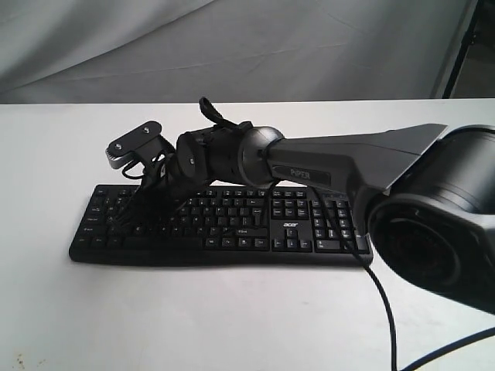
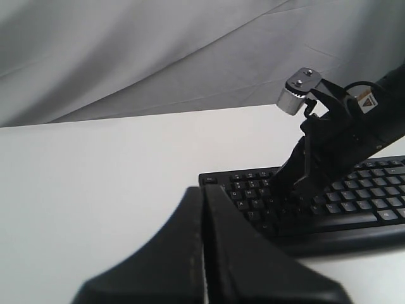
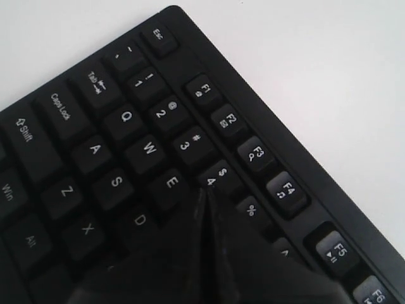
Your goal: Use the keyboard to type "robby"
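The black keyboard [image 1: 232, 226] with an "acer" logo lies across the white table. My right gripper [image 1: 130, 216] reaches across to its left part and is shut, with the tips down on the letter keys. In the right wrist view the shut tips [image 3: 204, 195] sit just past the E key [image 3: 171, 183] and below the 4 key, hiding the key beneath them. My left gripper [image 2: 204, 191] is shut on nothing and hangs off the keyboard's [image 2: 370, 190] left end, apart from it. From there I see the right gripper [image 2: 286, 195] standing on the keys.
The right arm [image 1: 348, 166] spans above the keyboard's middle and right. Its wrist camera [image 1: 135, 144] sticks up at the left. A black cable [image 1: 370, 270] crosses the number pad's end. Grey cloth [image 1: 232, 46] hangs behind the white table [image 1: 232, 317].
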Robot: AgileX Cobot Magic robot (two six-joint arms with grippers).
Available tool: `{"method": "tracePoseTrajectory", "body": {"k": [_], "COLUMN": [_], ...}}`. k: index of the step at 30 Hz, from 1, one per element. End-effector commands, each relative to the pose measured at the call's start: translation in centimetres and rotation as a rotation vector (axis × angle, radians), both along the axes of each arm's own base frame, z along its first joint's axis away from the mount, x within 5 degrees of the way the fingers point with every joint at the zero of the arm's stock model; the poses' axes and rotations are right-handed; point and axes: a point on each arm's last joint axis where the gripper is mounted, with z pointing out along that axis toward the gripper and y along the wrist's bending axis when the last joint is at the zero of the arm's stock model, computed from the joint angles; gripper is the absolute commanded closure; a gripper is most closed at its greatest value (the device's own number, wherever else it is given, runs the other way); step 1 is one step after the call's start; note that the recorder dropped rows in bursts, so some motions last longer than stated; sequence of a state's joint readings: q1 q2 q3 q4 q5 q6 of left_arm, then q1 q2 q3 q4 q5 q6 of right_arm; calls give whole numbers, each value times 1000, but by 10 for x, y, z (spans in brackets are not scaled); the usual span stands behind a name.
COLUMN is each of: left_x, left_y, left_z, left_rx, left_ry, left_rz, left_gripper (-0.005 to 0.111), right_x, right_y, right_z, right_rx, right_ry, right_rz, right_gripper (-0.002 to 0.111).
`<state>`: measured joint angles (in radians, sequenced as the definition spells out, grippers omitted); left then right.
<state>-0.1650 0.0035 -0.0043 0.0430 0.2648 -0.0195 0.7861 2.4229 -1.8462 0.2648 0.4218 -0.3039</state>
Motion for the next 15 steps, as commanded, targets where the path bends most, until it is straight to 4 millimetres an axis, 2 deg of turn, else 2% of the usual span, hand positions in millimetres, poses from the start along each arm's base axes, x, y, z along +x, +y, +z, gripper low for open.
{"method": "tracePoseTrajectory", "body": {"k": [1, 5, 11, 15], "left_x": [0, 0, 0, 0], "left_y": [0, 0, 0, 0], "left_z": [-1, -1, -1, -1], "left_rx": [1, 1, 1, 1], "left_ry": [-7, -7, -7, -7], "left_rz": [-6, -6, -6, -6], "left_gripper": [107, 107, 107, 107], "right_x": [5, 5, 4, 3], "right_y": [-3, -3, -6, -25], "right_z": [-4, 4, 35, 50], "right_rx": [-12, -10, 1, -1], "right_ry": [-14, -35, -71, -40], "right_rz": [0, 7, 18, -21], "right_gripper": [108, 108, 108, 108]}}
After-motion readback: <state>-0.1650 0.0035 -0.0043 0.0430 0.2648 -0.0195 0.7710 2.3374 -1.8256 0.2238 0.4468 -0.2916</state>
